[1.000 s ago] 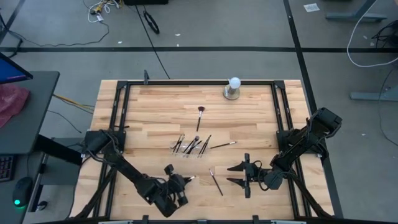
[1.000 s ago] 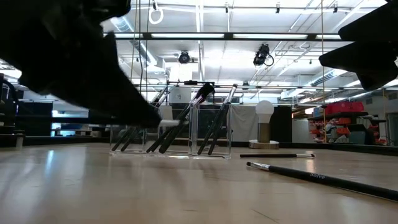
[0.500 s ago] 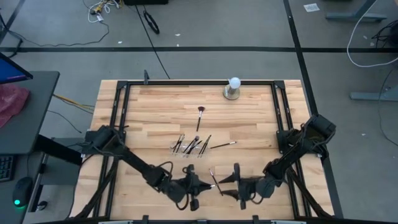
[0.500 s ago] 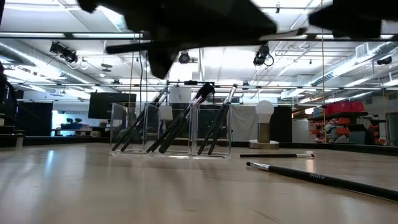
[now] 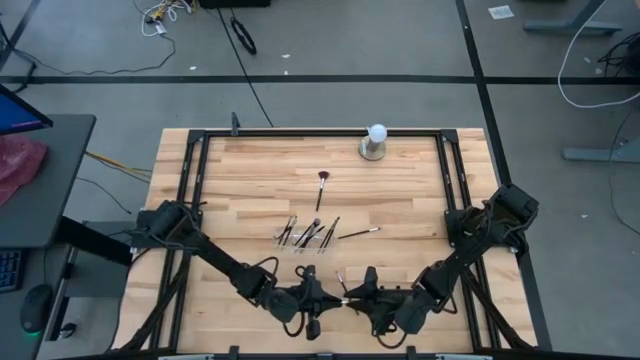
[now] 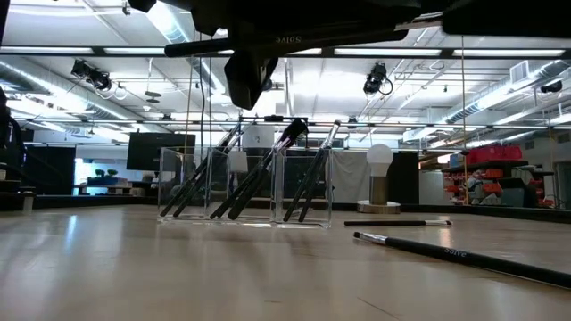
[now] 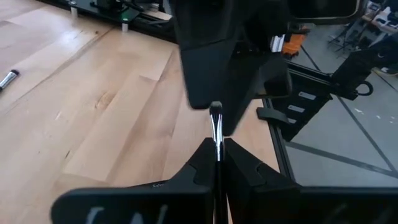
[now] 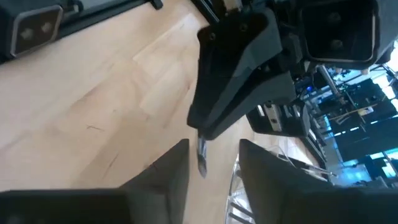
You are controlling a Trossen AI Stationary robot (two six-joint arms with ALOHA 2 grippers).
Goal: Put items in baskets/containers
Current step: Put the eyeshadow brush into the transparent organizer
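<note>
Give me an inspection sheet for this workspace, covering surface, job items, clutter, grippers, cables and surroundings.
Surface: wooden table, black frame.
Job's things: clear tray holding several brushes; loose brushes nearby; one brush held above the near edge.
Clutter: white ball on metal base.
Grippers: left gripper shut on the held brush; right gripper open around its tip.
Cables: several on the floor.
Surroundings: desk at left.

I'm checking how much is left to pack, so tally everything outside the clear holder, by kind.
Brushes lying loose: 3 (dark-tipped brush, brush beside the holder, front brush)
Held brush, in the shut left gripper, its tip between the open right gripper fingers: 1
White ball on its metal base: 1
Total: 5
</note>
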